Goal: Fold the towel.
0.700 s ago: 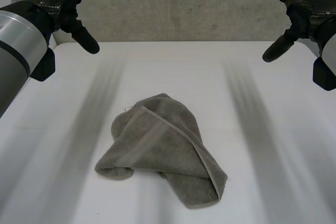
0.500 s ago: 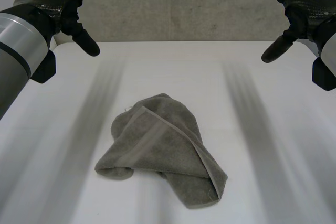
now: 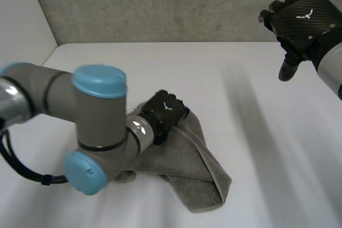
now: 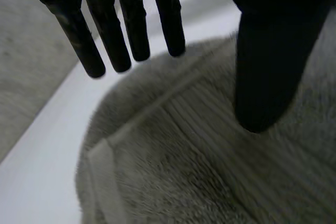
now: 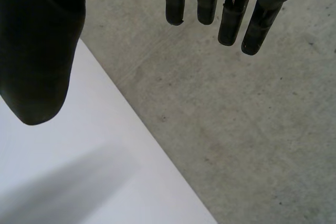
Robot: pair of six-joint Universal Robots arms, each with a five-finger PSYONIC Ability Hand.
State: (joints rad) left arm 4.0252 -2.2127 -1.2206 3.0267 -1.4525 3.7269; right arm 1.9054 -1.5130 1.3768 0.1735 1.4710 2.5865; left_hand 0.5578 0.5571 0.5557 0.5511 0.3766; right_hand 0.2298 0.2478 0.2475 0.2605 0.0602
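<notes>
A grey-green towel (image 3: 195,166) lies crumpled in a loose heap on the middle of the white table (image 3: 256,132). My left arm reaches across the near left of the table, and my left hand (image 3: 165,111) hovers at the towel's far edge. In the left wrist view the fingers (image 4: 131,32) are straight and the thumb (image 4: 265,72) stands apart from them, just above the towel (image 4: 199,171) and its hemmed band; nothing is pinched. My right hand (image 3: 300,22) hangs high over the far right of the table, its fingers (image 5: 231,14) and thumb (image 5: 39,56) spread with nothing in them.
A grey concrete wall (image 3: 176,4) runs behind the table's far edge. In the right wrist view the table's edge (image 5: 152,145) borders the grey wall (image 5: 247,129). My left arm's wrist (image 3: 99,132) covers the towel's left side.
My left arm has swung down from high at the far left to the towel's far edge. The right hand has dropped slightly and turned. The towel lies as before.
</notes>
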